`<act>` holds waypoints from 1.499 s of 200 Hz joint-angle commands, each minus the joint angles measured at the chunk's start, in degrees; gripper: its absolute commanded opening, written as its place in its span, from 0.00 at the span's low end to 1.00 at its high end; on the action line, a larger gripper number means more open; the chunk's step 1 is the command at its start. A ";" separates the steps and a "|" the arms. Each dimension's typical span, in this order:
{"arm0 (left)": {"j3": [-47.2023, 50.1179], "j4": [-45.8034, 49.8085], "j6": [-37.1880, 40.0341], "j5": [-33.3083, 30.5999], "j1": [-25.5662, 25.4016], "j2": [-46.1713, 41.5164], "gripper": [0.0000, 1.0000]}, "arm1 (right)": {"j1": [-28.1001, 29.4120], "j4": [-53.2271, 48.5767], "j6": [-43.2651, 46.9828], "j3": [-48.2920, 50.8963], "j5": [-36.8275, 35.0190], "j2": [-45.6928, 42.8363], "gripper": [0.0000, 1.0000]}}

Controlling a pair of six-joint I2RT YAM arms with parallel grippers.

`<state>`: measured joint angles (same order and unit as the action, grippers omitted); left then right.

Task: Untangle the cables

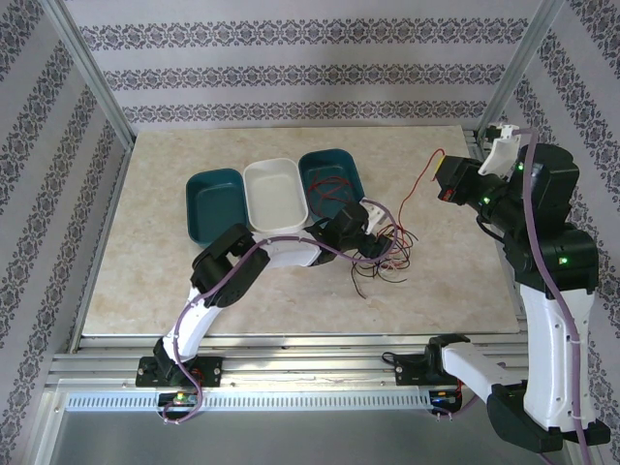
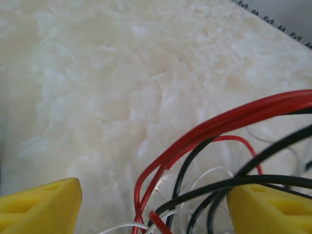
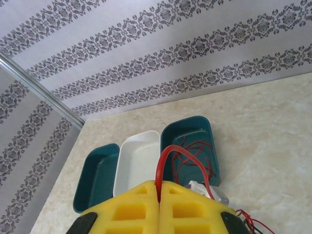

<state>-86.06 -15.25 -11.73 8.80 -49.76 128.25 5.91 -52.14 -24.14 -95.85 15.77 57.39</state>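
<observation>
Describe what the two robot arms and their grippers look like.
Both the left arm and right arm have white links and black joints, with a purple cable running along each. Small green lights glow on the right arm. The fingers are blocky yellow plastic.

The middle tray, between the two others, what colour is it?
White, with no pattern. The middle tray shows best in the top external view.

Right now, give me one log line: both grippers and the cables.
left gripper: open, astride cable tangle | right gripper: shut on red cable, raised | red cables in rightmost tray
</observation>
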 commanded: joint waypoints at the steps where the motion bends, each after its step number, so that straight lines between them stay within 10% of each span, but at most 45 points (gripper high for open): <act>1: -1.95 1.45 -2.34 -0.32 0.54 1.41 0.70 | 0.75 0.66 -0.82 -2.95 0.86 -0.43 0.00; 71: -1.40 1.28 -6.02 0.29 1.33 2.89 0.44 | 0.77 -2.12 0.56 -9.03 -1.60 -0.71 0.00; 300: -1.58 2.16 -6.11 2.83 1.42 2.02 0.45 | 0.72 -1.19 7.66 -30.53 -16.44 3.61 0.00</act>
<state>-86.65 -13.91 -16.99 10.52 -48.84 130.63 5.91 -54.17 -17.56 -126.80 0.84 59.48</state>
